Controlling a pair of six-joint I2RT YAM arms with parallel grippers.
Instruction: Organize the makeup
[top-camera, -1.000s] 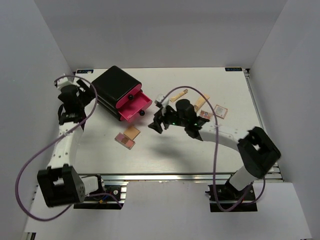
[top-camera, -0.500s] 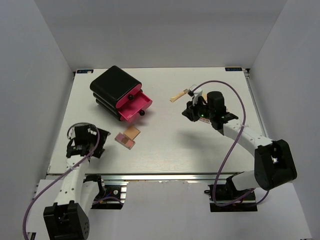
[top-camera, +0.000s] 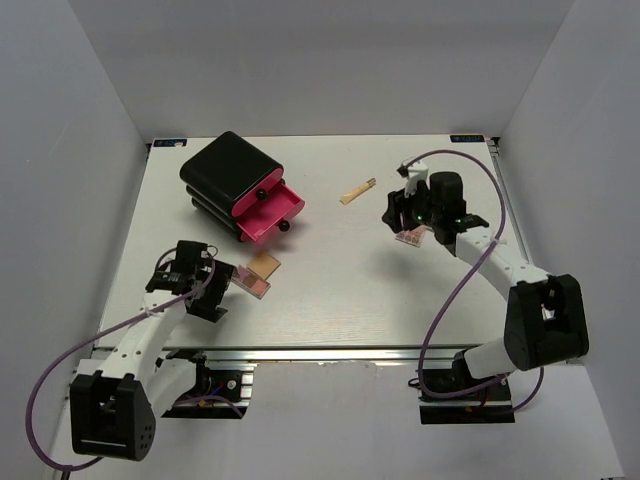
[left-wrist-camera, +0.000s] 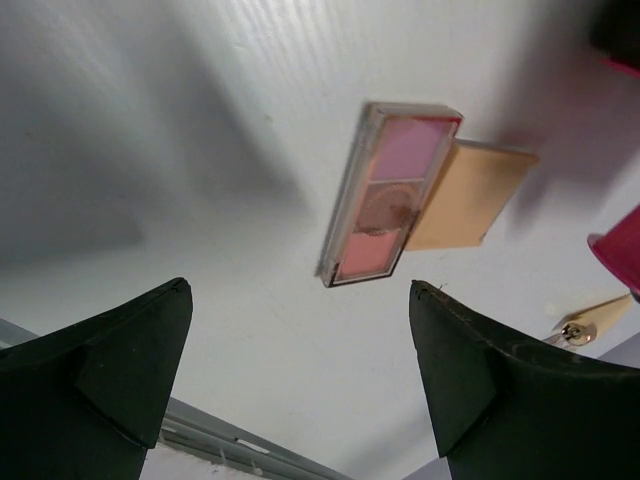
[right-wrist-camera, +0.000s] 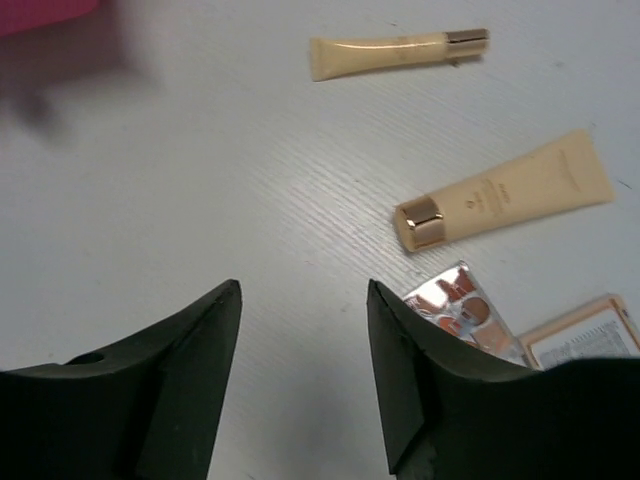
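From above, the black box sits at the far left of the table, its pink drawer pulled out. Just in front of the drawer lie a tan compact and a pink palette, touching each other. The left gripper hangs low just beside the palette, on its left. Across the table a slim beige tube lies alone. The right gripper is to the right of it, with a small silver-faced palette just by its near side.

The left wrist camera shows the left gripper with both dark fingers spread wide and nothing between them. The pink palette lies flat just beyond the gap. The tan compact lies against the palette's right side.

The right wrist camera shows the right gripper with its jaws apart over bare table, holding nothing. Beyond it lie the slim beige tube and a thicker beige tube with a gold cap. The silver-faced palette lies close to the right finger.
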